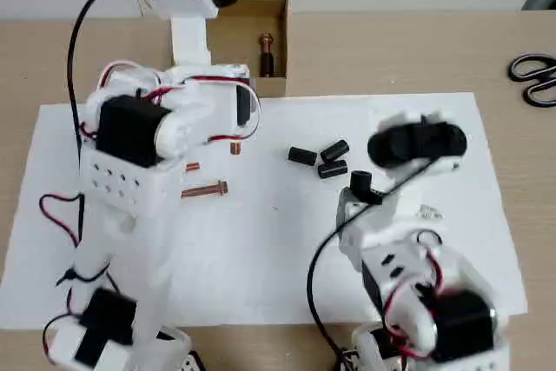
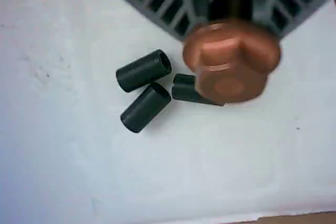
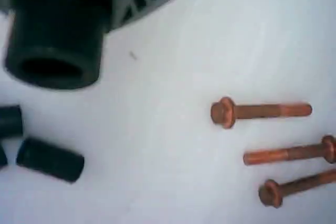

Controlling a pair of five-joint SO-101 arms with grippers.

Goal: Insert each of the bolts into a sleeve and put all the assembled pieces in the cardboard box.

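My left gripper (image 1: 235, 138) is shut on a copper bolt (image 2: 231, 61), held over the white sheet to the left of three loose black sleeves (image 2: 143, 70). The bolt's head points toward the camera in the left wrist view. My right gripper (image 1: 360, 187) is shut on a black sleeve (image 3: 52, 40), just right of those loose sleeves (image 1: 332, 168). Three more copper bolts (image 3: 260, 111) show over the sheet in the right wrist view, and one of them (image 1: 205, 189) lies beside the left arm. The cardboard box (image 1: 280, 36) stands at the back and holds one assembled piece (image 1: 266, 54).
A white paper sheet (image 1: 261, 275) covers the wooden table under both arms. Black scissors (image 1: 534, 76) lie on the bare table at the far right. The left arm's body hides part of the sheet and the box's left side.
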